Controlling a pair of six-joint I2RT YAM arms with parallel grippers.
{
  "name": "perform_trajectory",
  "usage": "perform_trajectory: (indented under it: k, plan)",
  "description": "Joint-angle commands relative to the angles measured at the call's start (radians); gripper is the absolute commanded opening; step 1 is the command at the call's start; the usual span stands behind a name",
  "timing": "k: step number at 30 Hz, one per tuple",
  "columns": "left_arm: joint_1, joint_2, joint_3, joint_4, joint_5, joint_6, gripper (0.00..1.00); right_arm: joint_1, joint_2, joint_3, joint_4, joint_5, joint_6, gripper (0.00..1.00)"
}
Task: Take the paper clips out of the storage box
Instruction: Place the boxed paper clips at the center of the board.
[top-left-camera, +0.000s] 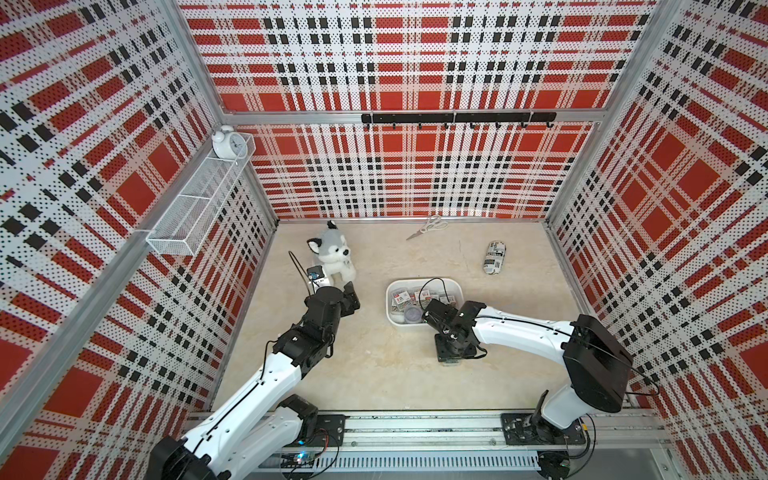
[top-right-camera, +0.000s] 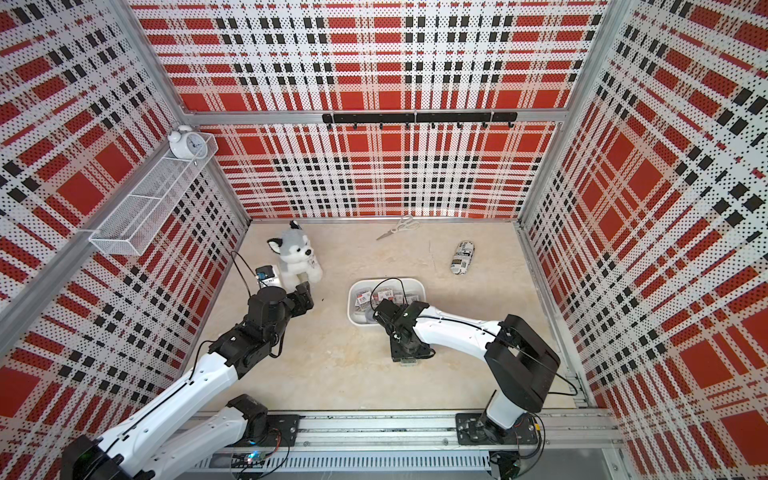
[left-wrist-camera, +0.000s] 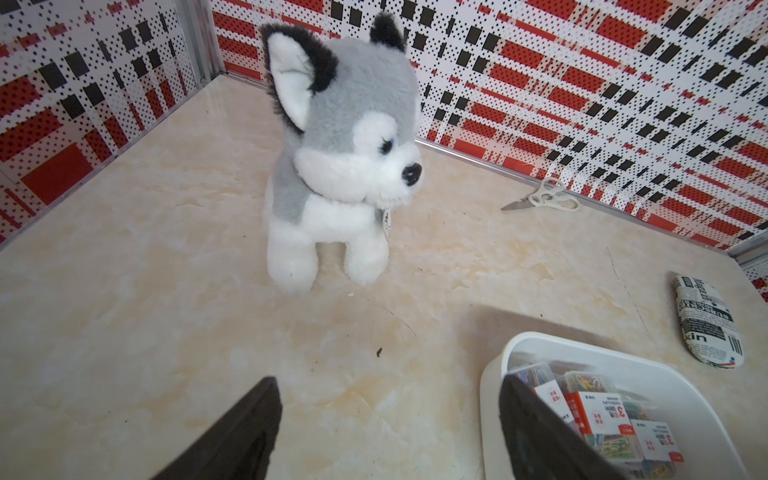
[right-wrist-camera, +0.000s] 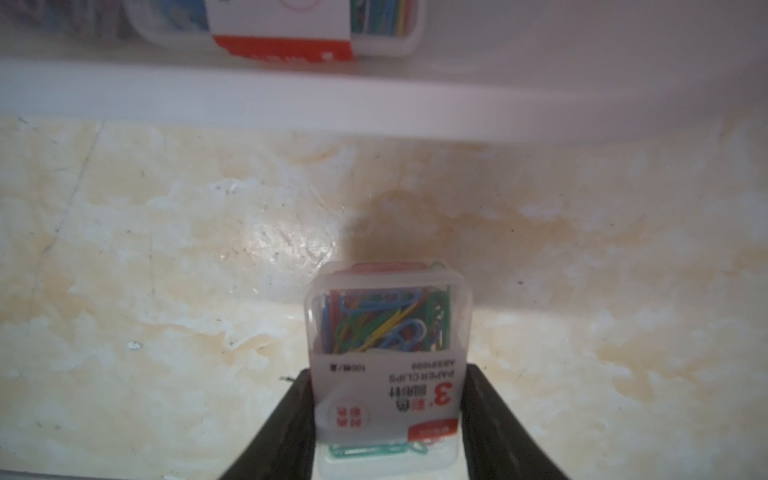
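**One case of clips out past the box wall, clamped in my right gripper**

My right gripper (right-wrist-camera: 386, 376) is closed on a single clear case (right-wrist-camera: 384, 328) of multicoloured paper clips, with a finger pressed on each long side, so I am pinching it across its narrow width. Its long axis runs in line with my fingers. The white-and-red label end sits in the grip and the clip-filled end leads away from me, towards the near long wall of the storage box (right-wrist-camera: 374, 95). The case is outside the box, over the bare counter (top-left-camera: 374, 374) just beside that wall. I cannot tell whether its far end touches the counter.

The storage box (top-left-camera: 459, 286) sits near the middle of the counter, a little towards the right edge, with its long axis parallel to the back edge. The other cases (top-left-camera: 415, 296) lie jumbled inside it at mixed angles. The round tub (top-left-camera: 412, 314) is in the box's near left corner.

My left gripper (left-wrist-camera: 388, 386) is spread wide and holds nothing. It hangs over the counter between the plush dog (top-left-camera: 332, 257) and the left end of the box. The printed cylinder (top-left-camera: 494, 257) lies beyond the box towards the back right corner, and the scissors (top-left-camera: 428, 226) lie along the back edge.
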Motion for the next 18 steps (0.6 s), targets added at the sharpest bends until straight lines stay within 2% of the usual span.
perform_trajectory:
  k: [1, 18]
  plan:
    - [0.003, 0.005, -0.001, 0.021, 0.003, 0.004, 0.84, 0.005, 0.024, 0.011, 0.023, 0.004, -0.010, 0.46]
    - [0.015, 0.001, -0.003, 0.034, 0.033, 0.008, 0.86, 0.005, 0.063, 0.002, 0.043, 0.028, 0.034, 0.50]
